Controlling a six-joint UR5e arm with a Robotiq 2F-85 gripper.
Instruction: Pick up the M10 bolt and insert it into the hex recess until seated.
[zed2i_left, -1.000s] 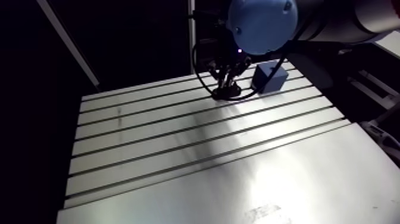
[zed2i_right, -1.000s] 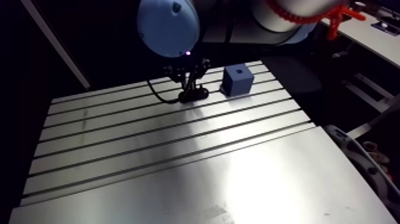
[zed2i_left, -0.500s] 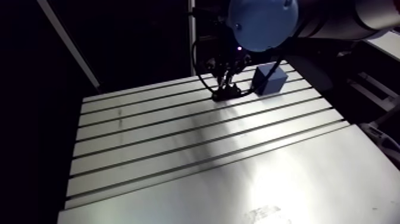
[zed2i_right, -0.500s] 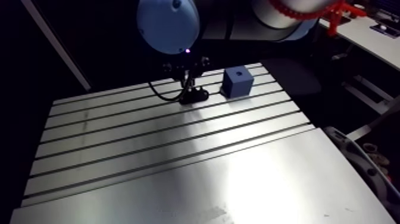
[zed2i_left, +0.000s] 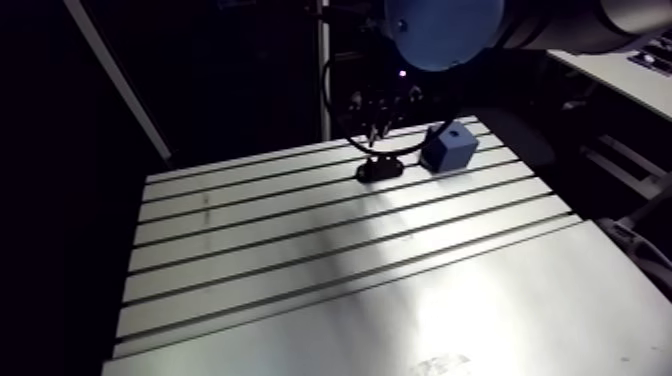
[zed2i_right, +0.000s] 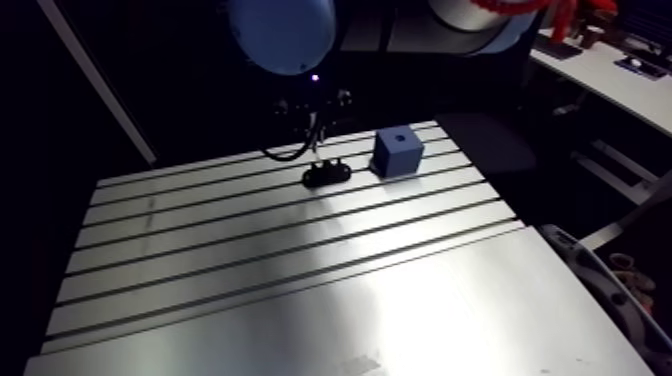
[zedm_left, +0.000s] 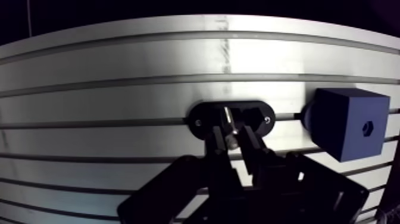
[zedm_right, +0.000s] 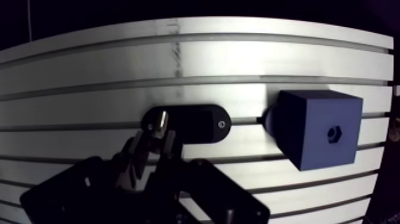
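Beside the blue cube (zedm_left: 342, 122), on the slotted surface (zedm_left: 119, 98), a black oval holder (zedm_left: 262, 116) is lying flat. It is sitting near the cube but apart from it, and a small round mark is showing near each of its ends. Holder and cube are sitting roughly in line along the same dark slot (zedm_left: 89, 124); more slots are running parallel on both sides of the cube.

The cube is standing square on the surface, top face up, and the hex recess (zedm_right: 333, 133) is showing as a small dark hole in the middle of that face. The recess is sitting open to view with nothing covering it.

The end effector (zedm_left: 231, 132) is hanging over the holder, off to the side of the cube and not above it. In the arm view it is sitting clear above the holder (zed2i_right: 327, 175), not touching it. Its two fingers (zedm_right: 169, 143) are pinching in on the M10 bolt (zedm_right: 159, 121), gripping it.

The bolt is looking short and silvery, catching the light. It is being seen mostly end-on, so the thread and head shape are too small to tell. It is sitting well short of the cube, with the holder's dark plate right behind it.
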